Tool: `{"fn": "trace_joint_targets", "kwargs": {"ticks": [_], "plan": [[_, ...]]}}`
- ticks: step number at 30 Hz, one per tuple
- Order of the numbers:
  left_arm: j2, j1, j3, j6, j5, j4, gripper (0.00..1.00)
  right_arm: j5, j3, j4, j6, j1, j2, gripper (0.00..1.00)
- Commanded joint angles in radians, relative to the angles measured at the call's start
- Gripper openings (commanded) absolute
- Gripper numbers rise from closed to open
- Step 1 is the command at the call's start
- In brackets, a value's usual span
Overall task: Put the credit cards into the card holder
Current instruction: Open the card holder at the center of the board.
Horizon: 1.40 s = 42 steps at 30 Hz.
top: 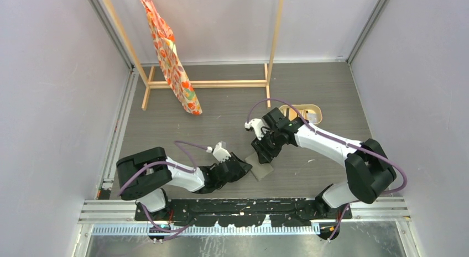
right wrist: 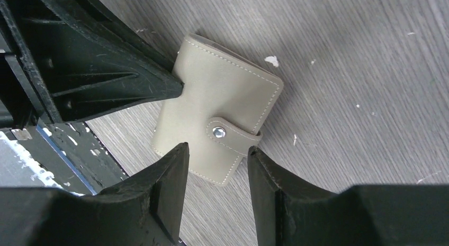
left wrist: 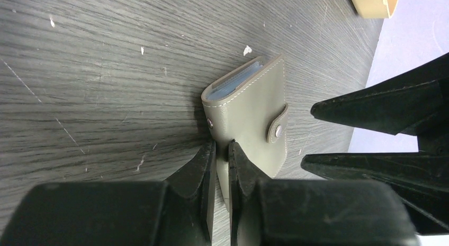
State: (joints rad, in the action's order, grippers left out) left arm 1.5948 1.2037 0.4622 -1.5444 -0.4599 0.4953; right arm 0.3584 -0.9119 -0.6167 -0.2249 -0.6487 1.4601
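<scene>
Pinching the card holder (left wrist: 249, 119), the left hand (left wrist: 222, 149) faces the half-open, empty right hand (right wrist: 217, 151) above it, tray (left wrist: 373, 3) beyond.

Robot lab cell, plain white walls (top: 50, 74), alu frame rails (top: 105, 211), L arm (top: 182, 177), R arm (top: 326, 141) on grey bench (top: 232, 85).

Nothing readable in any of the shots, honestly. No words, numbers, logos or stickers that I could make out. Even the card holder (right wrist: 233, 92) was plain on its face, and its little snap stud (right wrist: 218, 131) had no stamp I could read.
</scene>
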Motion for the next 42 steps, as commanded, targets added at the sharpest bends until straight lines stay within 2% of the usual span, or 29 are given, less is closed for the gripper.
{"fn": "trace_joint_targets", "kwargs": {"ticks": [1,28,31,42], "plan": [[-0.025,0.019,0.027,-0.017,-0.064,-0.053,0.0,-0.015,-0.035,0.01,-0.003,-0.033,0.02,0.48],[-0.053,0.07,0.066,-0.005,-0.108,-0.078,0.0,-0.196,-0.039,0.037,-0.006,-0.143,0.126,0.47],[-0.062,0.074,0.07,0.0,-0.113,-0.096,0.0,-0.207,-0.041,0.037,-0.008,-0.145,0.13,0.44],[-0.047,0.081,0.039,-0.019,-0.139,-0.099,0.0,-0.196,-0.046,0.021,-0.018,-0.13,0.083,0.21]]}}
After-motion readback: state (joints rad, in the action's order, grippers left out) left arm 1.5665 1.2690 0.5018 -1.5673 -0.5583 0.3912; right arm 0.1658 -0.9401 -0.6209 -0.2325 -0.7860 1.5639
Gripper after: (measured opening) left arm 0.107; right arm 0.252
